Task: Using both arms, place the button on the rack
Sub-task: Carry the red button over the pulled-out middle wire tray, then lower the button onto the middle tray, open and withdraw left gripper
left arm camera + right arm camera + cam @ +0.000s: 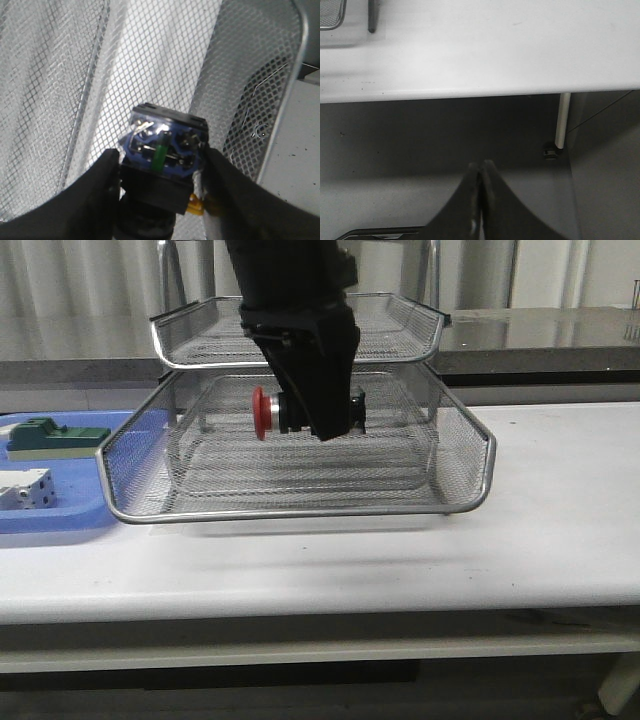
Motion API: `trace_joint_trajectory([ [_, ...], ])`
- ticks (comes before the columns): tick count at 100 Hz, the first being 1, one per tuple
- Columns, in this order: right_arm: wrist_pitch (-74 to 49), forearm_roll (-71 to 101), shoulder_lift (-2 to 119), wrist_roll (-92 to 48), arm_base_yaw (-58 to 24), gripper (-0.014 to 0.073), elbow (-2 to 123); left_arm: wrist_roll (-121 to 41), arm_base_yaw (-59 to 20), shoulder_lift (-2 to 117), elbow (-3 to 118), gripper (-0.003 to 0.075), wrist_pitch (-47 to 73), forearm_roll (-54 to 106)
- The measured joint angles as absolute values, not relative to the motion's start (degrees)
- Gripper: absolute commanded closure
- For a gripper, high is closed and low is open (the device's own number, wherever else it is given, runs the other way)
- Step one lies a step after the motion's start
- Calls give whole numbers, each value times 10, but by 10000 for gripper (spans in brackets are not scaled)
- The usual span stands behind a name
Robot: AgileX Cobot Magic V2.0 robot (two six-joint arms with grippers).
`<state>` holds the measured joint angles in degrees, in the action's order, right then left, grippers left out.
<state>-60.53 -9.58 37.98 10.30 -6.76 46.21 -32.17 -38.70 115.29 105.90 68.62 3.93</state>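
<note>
At the far left of the front view a flat blue tray [60, 525] lies on the white surface [560, 510], carrying a green block [55, 437] and a white block [25, 490]; just to its right stands the rack [300, 505], its silver mesh tiers stacked and chrome-rimmed; inside the open lower tier hangs the left hand [318, 415], clamped on the button [268, 412], whose red mushroom head points left while the body is hidden behind the black fingers.

The left wrist view shows the grip closely: the two fingers [97, 192] press on opposite flat sides of the button [165, 150], blue terminal block and small metal contacts facing the camera, mesh beneath it; whether it touches the mesh I cannot tell.

I judge the button light, rigid and hard-cased; the square body gives flat, sure faces to pinch, whereas the domed red head and smooth silver collar would likely slip; the exposed contacts look like the part to keep clear of.

The right hand [481, 200] hangs off the surface's edge, fingers pressed together on nothing.
</note>
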Motion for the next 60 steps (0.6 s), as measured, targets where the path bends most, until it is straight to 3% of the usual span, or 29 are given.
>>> trace_joint_trajectory([
  [26, -605, -96, 380, 103, -68, 664, 462, -323, -387, 1167, 1059, 607, 648, 22],
  [60, -605, -96, 380, 103, -68, 664, 462, -323, -387, 1174, 1059, 265, 649, 16],
])
